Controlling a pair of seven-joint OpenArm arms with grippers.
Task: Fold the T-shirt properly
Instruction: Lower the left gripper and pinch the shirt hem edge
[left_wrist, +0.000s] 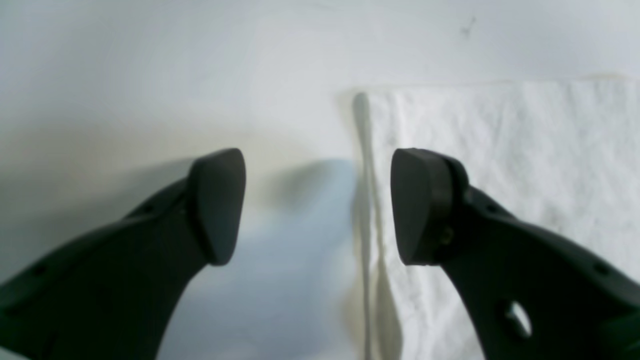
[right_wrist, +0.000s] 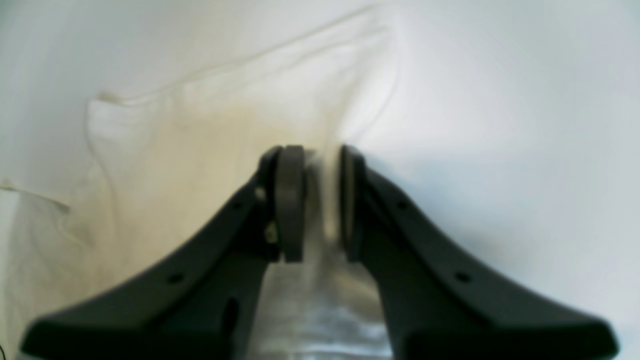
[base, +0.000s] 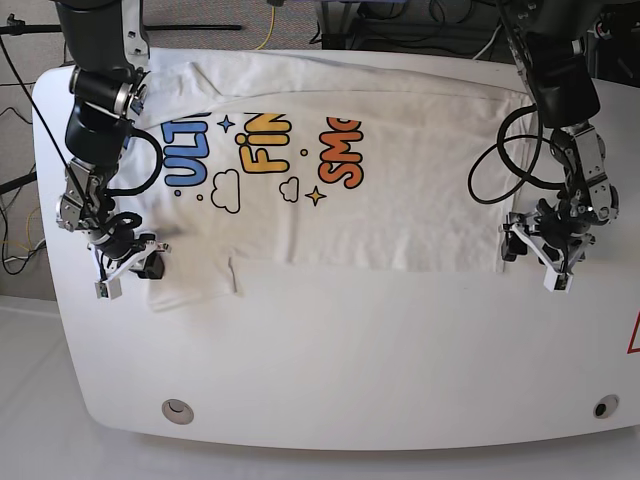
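We see T-shirt (base: 330, 190), soft white cloth, flat on smooth rounded white table (base: 350, 350). Right hand (right_wrist: 320, 200) pinches bunched sleeve edge. Left hand (left_wrist: 317, 205) gapes wide over hem, empty. Wrist views blurred.

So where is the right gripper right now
In the base view the right gripper is on the picture's left, pinching the sleeve edge of the white cloth T-shirt with cartoon lettering.

left gripper (left_wrist: 318, 205) spread wide and low; right gripper (right_wrist: 322, 202) pinched nearly together.
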